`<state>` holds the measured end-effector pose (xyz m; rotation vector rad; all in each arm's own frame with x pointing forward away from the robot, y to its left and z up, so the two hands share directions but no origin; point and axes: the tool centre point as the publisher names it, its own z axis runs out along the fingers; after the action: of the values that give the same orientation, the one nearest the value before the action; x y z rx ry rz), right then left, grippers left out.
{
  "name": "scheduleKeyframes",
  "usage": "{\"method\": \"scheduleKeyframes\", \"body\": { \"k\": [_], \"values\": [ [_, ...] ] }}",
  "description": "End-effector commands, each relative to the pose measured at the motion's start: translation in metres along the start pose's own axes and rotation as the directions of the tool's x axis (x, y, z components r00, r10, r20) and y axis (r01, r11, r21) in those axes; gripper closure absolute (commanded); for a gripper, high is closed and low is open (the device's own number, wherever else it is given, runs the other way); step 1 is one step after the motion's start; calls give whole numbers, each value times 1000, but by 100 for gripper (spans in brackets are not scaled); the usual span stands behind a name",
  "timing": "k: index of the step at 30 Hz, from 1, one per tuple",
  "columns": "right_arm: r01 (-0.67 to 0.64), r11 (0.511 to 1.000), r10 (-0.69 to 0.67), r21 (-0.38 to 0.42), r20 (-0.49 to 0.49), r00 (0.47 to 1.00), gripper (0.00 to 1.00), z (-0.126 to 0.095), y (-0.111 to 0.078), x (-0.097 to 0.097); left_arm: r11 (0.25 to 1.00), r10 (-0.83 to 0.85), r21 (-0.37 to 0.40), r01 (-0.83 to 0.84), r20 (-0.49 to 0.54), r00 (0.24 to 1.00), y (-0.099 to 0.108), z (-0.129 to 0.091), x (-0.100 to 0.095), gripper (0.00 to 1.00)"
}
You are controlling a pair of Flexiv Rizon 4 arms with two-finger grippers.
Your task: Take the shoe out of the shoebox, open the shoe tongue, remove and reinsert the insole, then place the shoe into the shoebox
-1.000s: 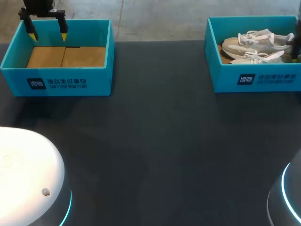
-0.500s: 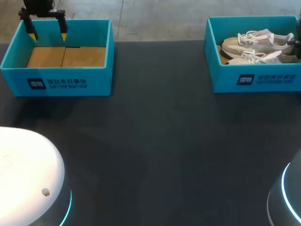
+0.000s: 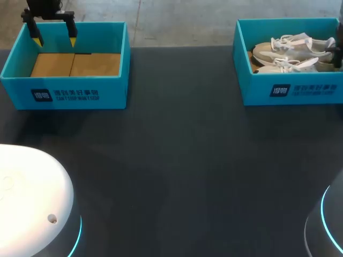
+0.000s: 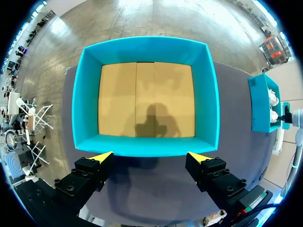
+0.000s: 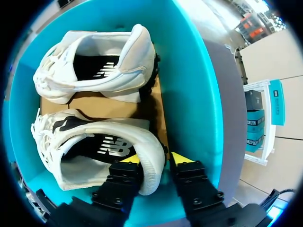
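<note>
Right tool (image 5: 155, 160) clamps the heel of the nearer shoe (image 5: 66, 170) inside its shoebox (image 5: 189, 94), toe pointing toward the surface's (image 3: 177, 160) middle; I judge this arm nearest. Left tool (image 4: 150, 158), fingers apart, hangs over the empty shoebox (image 4: 147, 144).

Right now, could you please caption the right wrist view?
Right gripper clamps nearer shoe by its heel in the shoebox.
</note>
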<state>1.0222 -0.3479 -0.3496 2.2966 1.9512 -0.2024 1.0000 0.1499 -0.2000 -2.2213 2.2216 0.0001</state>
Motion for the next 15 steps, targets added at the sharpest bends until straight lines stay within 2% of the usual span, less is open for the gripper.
{"method": "scheduleKeyframes", "body": {
  "k": [1, 15],
  "values": [
    [-6, 1000, 6, -3, 1, 1000, 57, -1, 1, -1, 1000, 0, 0, 0, 0, 1000, 0, 0, 0, 0],
    [-11, 1000, 11, 17, -8, 1000, 57, 7, 3, 3, 1000, 0, 0, 0, 0, 1000, 0, 0, 0, 0]
  ]
}}
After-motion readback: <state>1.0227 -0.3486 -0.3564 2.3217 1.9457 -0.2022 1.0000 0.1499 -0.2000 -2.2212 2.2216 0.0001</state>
